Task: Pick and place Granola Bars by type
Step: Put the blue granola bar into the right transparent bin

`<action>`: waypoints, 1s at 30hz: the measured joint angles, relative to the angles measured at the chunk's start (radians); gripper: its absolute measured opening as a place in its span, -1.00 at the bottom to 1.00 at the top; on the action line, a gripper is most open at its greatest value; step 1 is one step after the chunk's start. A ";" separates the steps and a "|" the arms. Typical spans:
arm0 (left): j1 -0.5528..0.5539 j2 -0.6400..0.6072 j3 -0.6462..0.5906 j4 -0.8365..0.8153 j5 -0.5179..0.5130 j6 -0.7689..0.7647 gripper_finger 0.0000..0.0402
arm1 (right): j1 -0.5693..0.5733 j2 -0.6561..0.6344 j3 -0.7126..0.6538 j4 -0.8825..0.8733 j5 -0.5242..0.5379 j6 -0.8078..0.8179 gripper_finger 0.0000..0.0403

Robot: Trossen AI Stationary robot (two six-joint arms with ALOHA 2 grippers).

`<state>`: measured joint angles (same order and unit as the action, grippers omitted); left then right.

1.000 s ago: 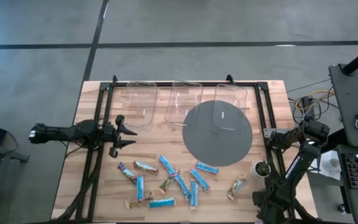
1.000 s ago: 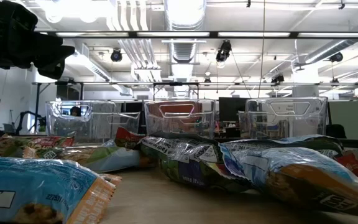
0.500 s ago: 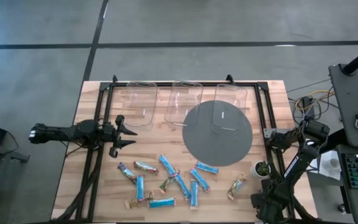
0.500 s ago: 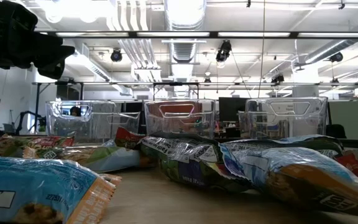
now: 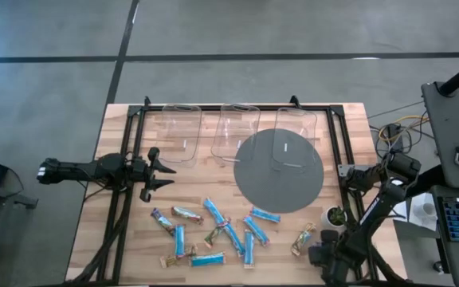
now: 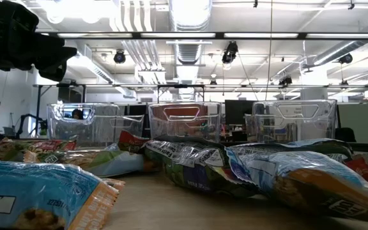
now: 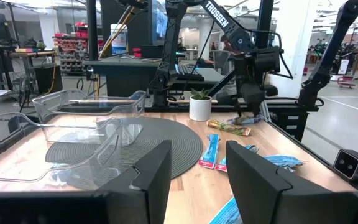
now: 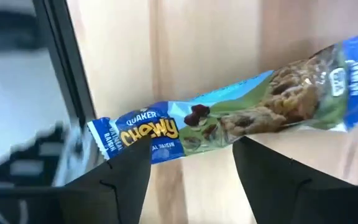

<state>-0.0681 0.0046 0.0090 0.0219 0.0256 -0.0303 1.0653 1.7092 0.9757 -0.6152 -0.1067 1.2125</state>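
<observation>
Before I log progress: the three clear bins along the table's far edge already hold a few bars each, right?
No. In the high view the three clear bins are empty. All the granola bars lie loose on the table's near half. The bins do stand along the far edge.

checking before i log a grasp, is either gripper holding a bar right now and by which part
Nothing is held. The right gripper hangs open above a blue and green bar lying on the table; the left gripper is open and empty by the bins.

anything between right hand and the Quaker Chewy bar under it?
Nothing: right wrist view shows the open right hand above the Quaker Chewy bar, bare wooden table around and a black frame rail at the left.
</observation>
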 joint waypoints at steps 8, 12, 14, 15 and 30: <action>0.000 0.000 0.000 0.000 0.000 0.000 -0.33 | -0.012 -0.001 0.033 -0.068 0.081 0.136 0.07; 0.000 0.000 0.000 0.000 0.000 0.000 -0.33 | -0.013 -0.001 0.032 -0.057 0.037 0.389 0.07; 0.000 0.000 0.000 0.000 0.000 0.000 -0.33 | -0.013 -0.001 0.032 -0.034 0.031 0.527 0.07; 0.000 0.000 0.000 0.000 0.000 0.000 -0.33 | -0.013 -0.001 0.032 -0.020 0.031 0.593 0.07; 0.000 0.000 0.000 0.000 0.000 0.000 -0.33 | -0.038 0.073 0.037 -0.026 0.095 1.015 0.36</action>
<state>-0.0679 0.0044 0.0090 0.0219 0.0254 -0.0300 1.0270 1.7823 1.0126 -0.6416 -0.0116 2.2271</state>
